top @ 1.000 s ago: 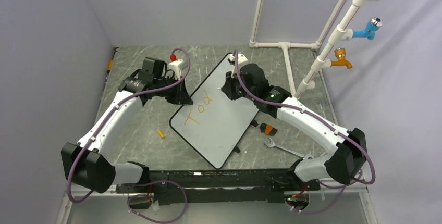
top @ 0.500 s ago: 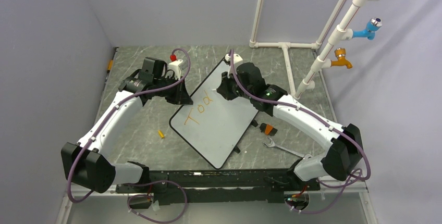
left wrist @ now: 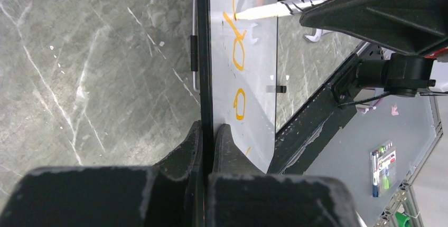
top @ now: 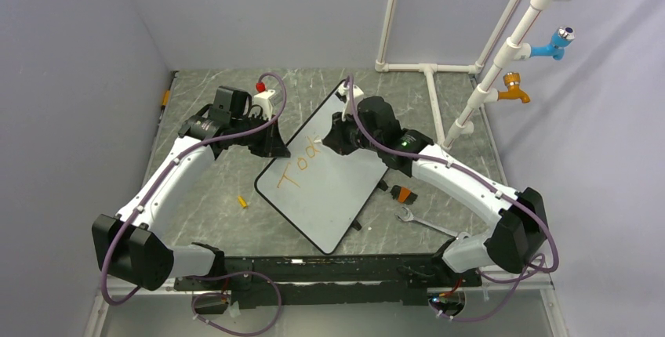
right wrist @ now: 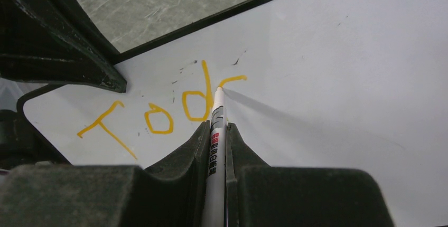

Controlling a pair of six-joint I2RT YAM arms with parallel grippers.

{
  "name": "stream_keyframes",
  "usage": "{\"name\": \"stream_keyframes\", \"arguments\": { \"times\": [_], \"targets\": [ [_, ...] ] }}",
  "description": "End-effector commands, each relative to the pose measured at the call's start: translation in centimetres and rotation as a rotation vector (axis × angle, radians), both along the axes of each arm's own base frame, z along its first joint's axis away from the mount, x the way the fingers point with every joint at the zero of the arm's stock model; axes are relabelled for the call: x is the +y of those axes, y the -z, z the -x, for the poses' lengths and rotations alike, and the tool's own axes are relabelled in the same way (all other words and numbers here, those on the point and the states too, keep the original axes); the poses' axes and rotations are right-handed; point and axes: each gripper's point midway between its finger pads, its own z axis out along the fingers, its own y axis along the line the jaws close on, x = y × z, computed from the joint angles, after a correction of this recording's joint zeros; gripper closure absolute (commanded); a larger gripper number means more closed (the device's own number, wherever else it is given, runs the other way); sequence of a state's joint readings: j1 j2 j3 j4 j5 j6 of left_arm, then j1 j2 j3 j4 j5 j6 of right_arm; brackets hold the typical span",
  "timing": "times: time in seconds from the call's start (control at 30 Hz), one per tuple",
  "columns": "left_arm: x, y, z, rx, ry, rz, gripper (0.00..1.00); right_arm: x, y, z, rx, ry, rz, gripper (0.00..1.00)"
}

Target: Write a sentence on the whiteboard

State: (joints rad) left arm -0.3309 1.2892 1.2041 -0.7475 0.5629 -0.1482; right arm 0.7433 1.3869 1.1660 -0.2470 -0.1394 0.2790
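The whiteboard (top: 333,196) lies slanted on the grey table, with the sentence (top: 302,163) reading "Tod" in orange. My left gripper (top: 276,143) is shut on the board's left rim; in the left wrist view its jaws (left wrist: 207,128) pinch the black edge of the whiteboard (left wrist: 256,90). My right gripper (top: 333,135) is shut on a white marker (right wrist: 216,132). The marker's tip touches the whiteboard (right wrist: 343,79) at a fresh curved stroke just right of the "d" in the sentence (right wrist: 158,119). The marker also shows in the left wrist view (left wrist: 274,9).
An orange marker cap (top: 243,201) lies left of the board. An orange-and-black tool (top: 404,193) and a wrench (top: 423,222) lie to its right. A white pipe frame (top: 431,94) with blue and orange taps stands at the back right. A red-topped white object (top: 267,98) sits behind the left gripper.
My right gripper has shifted a little to the left over the board with the marker. The left arm and the board have not moved.
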Motion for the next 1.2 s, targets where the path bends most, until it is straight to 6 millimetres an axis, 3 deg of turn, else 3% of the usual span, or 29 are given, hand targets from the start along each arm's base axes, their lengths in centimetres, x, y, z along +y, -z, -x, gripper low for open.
{"name": "stream_keyframes", "arguments": {
  "times": [0.0, 0.3, 0.53, 1.17],
  "targets": [
    [1.6, -0.7, -2.3, -0.169, -0.024, -0.1, 1.0, 0.1, -0.8, 1.0, 0.001, -0.018, -0.052, 1.0],
    [1.6, -0.6, -2.3, -0.167, -0.024, -0.102, 1.0, -1.2, 0.7, 1.0, 0.007, 0.022, -0.006, 1.0],
    [1.6, -0.5, -2.3, -0.165, -0.025, -0.102, 1.0, -1.8, 0.7, 0.1, -0.017, 0.066, 0.031, 1.0],
    [1.5, -0.4, -2.4, -0.159, -0.023, -0.105, 1.0, -0.6, -2.1, -2.0, -0.082, 0.065, 0.031, 1.0]
  ]
}}
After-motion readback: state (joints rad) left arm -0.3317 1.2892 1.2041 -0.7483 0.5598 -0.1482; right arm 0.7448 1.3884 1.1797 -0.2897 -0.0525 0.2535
